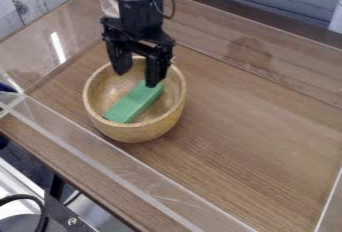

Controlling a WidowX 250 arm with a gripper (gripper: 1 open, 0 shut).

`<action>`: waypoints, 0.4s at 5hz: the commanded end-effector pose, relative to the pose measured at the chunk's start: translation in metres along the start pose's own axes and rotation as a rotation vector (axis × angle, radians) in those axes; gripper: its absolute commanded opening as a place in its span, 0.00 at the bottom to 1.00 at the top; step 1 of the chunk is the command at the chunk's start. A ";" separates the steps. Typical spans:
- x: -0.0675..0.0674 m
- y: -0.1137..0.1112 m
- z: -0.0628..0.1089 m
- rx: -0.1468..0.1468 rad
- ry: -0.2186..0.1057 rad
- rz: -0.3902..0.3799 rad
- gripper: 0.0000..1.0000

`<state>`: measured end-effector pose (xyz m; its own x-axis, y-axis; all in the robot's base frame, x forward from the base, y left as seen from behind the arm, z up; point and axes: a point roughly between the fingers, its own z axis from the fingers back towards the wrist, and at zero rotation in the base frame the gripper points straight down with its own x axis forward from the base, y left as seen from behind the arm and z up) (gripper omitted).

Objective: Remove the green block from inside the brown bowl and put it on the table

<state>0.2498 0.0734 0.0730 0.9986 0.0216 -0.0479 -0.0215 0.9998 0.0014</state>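
One brown bowl (pixel 134 103) sits left of centre on the table (pixel 254 126). Inside the bowl lies the green block (pixel 135 103), slanting up toward its far rim. Just above the bowl's far side hangs the black gripper (pixel 138 76), pointing down, fingers spread wide, holding nothing.

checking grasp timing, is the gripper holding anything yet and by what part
Nothing is held. The gripper is open above the green block, which lies loose in the brown bowl.
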 end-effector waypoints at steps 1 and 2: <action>0.002 0.006 0.000 0.021 -0.029 0.005 1.00; 0.002 0.006 -0.006 0.023 -0.022 0.007 1.00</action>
<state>0.2457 0.0751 0.0588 0.9978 0.0251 -0.0607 -0.0246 0.9997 0.0084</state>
